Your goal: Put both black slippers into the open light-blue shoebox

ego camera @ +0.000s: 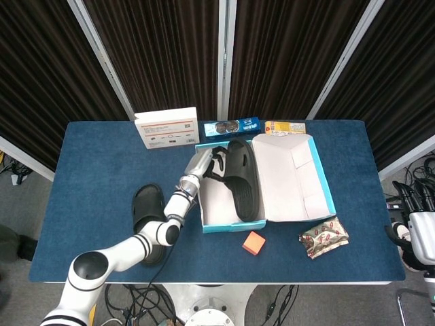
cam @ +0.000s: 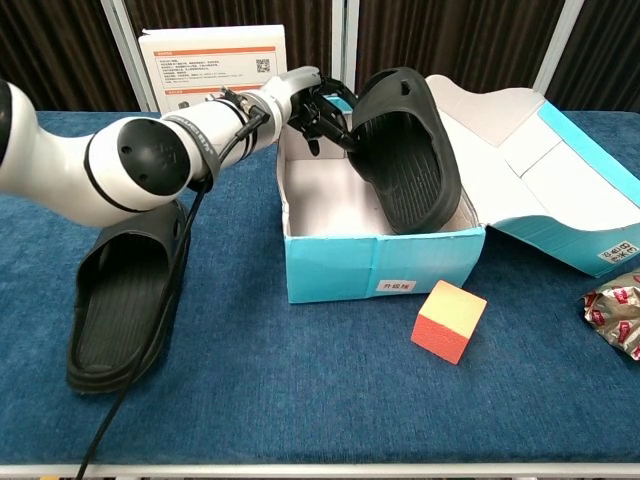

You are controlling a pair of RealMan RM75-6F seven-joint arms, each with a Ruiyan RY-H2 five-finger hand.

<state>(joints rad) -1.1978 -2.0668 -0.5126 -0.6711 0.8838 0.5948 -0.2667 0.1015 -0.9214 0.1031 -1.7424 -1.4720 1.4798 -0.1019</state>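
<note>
Left hand fingers (cam: 325, 112): closed on the strap edge of a black moulded rubber slipper (cam: 405, 150); the slipper is gripped at its toe end, tilted on its side.
Left hand (ego camera: 207, 165): held over the far-left part of the open light-blue cardboard shoebox (cam: 380, 262), with the white arm reaching across the box's left wall.
Held slipper: partly inside the box, heel end low near the front wall, sole turned toward the box's right side; whether the heel touches the box floor cannot be told.
Step in hand: judged to be lowering and laying the first slipper in the box.
How to do it well: the slipper should be rolled flat toward one side wall before the fingers are parted, so that room is left beside it for the second; the wrist should be kept clear of the left wall, and the fingers withdrawn upward so the strap is not dragged.
Second black slipper (cam: 126, 289): lying flat on the blue cloth tabletop (cam: 300, 390), near the front-left corner, well apart from the box.
Right hand (ego camera: 421, 241): seen at the right edge of the head view, off the table; the state of its fingers cannot be told.
Nearby: an orange foam cube (cam: 449, 320) just in front of the box.
</note>
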